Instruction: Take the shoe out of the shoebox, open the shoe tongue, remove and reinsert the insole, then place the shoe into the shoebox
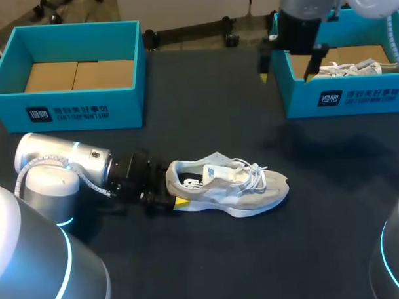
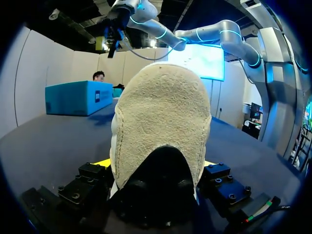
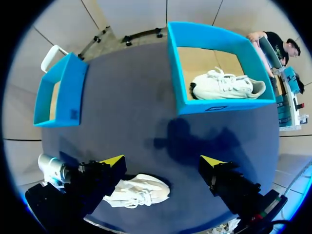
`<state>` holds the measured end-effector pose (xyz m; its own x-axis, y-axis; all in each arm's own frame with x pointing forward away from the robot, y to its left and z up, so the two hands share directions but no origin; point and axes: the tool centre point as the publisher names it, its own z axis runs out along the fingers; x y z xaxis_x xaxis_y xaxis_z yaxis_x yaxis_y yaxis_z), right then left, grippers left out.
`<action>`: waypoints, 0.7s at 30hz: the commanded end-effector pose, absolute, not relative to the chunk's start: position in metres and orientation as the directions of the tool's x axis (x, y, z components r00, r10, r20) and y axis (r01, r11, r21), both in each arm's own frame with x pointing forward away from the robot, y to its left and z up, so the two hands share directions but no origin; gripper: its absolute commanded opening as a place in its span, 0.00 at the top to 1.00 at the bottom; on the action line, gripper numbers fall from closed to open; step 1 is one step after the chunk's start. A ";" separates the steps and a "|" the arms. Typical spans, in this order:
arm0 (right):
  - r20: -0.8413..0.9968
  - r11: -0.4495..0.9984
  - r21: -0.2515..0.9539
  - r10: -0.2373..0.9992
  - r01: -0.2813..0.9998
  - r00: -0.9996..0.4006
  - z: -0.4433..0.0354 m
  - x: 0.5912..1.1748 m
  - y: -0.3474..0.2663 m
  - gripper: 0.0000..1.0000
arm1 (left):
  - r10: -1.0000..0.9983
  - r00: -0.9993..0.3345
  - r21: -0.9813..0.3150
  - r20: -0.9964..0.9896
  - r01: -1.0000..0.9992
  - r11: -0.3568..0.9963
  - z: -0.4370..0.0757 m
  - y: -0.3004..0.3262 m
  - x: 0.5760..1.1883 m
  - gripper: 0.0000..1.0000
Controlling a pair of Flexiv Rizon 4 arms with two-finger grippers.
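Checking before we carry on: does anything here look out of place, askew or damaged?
Nothing spilled or damaged. The grey shoe sits upright on the table, heel between the left gripper's fingers, laces loose. A second shoe lies in the right shoebox; the left shoebox holds none.

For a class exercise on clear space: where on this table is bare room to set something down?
Free: table between left box and right box; table between shoe and right box; left box's floor. Crowded: shoe's heel, held in left jaws.
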<state>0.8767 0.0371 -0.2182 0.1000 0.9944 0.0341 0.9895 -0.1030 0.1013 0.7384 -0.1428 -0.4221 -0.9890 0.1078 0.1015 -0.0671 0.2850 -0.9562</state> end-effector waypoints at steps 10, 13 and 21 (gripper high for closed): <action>0.048 -0.105 0.095 0.994 0.990 0.101 -0.232 0.826 0.096 0.00 | 0.105 -0.989 -0.956 0.100 -0.067 0.286 -0.423 -0.142 0.738 1.00; 0.040 -0.107 0.090 0.994 0.990 0.104 -0.234 0.813 0.107 0.00 | 0.105 -0.989 -0.956 0.100 -0.067 0.286 -0.423 -0.142 0.738 1.00; 0.036 -0.097 0.051 0.995 0.994 0.095 -0.246 0.783 0.141 0.00 | 0.105 -0.989 -0.956 0.100 -0.067 0.286 -0.423 -0.142 0.738 1.00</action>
<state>0.7843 0.1289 -0.2393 0.0921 0.9946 0.0472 0.9943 -0.0944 0.0493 0.7384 -0.1428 -0.4221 -0.9890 0.1077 0.1015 -0.0671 0.2850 -0.9562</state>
